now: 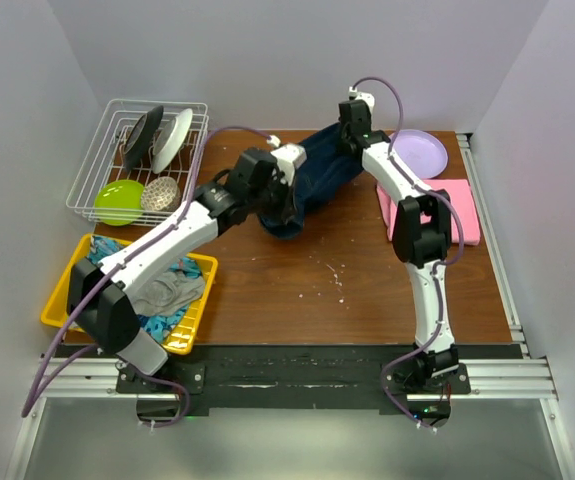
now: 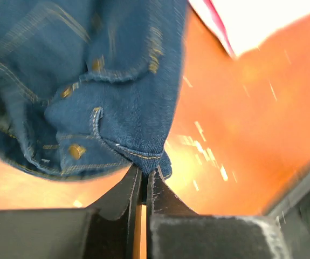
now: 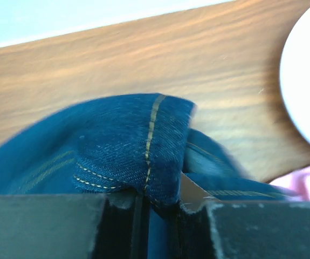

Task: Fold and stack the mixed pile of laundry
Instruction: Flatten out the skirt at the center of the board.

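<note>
Denim jacket spans the table's far middle, left gripper and right gripper each clamped on an edge of it. The yellow tray (near left corner) holds the grey garment and blue-turquoise patterned cloth; the wire rack holds plates and a green bowl

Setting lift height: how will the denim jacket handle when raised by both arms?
Probably floppy: the denim jacket bunches in folds, so it should sag between the two grips. Likely heavyish for cloth: thick seams, metal buttons. Slipping seems unlikely; both jaws pinch stitched edges.
</note>
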